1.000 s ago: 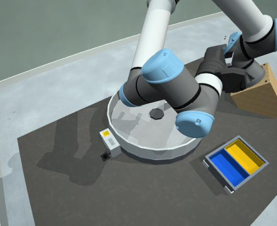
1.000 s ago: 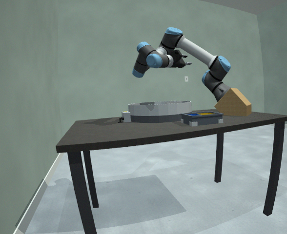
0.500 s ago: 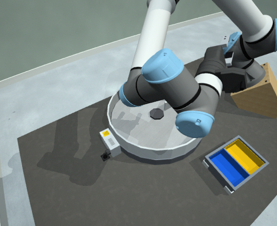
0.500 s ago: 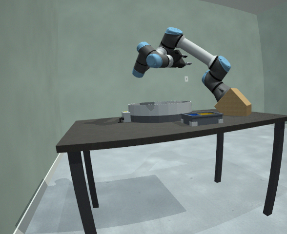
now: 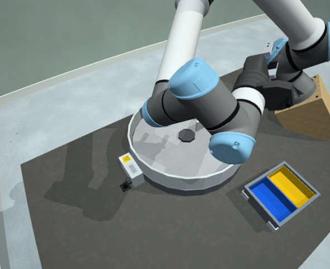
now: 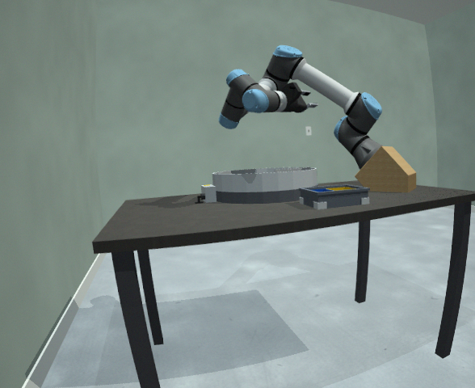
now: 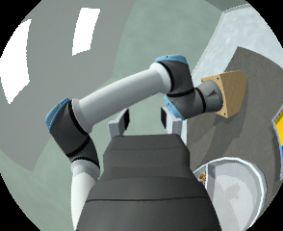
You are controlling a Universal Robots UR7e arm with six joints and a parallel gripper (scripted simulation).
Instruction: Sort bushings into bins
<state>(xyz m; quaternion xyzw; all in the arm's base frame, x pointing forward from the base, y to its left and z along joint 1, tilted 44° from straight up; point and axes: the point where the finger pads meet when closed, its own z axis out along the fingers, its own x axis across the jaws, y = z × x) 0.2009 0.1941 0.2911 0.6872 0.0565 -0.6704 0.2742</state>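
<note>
Top: your turntable shows no bushings where visible (arm hides part); blue bin and yellow bin sit beside it for short drops. Exterior: pincer parked high. Wrist: fingers apart, holding nothing.

End effector hangs high above the bench, open and holding nothing, with wide air between it and the turntable. Turntable's raised rim walls its disc, so entry is from above, where folded arm links overhang the far half. Two-bay bin stands open-topped, apart from the rim; wooden wedge mount blocks the far corner.
</note>
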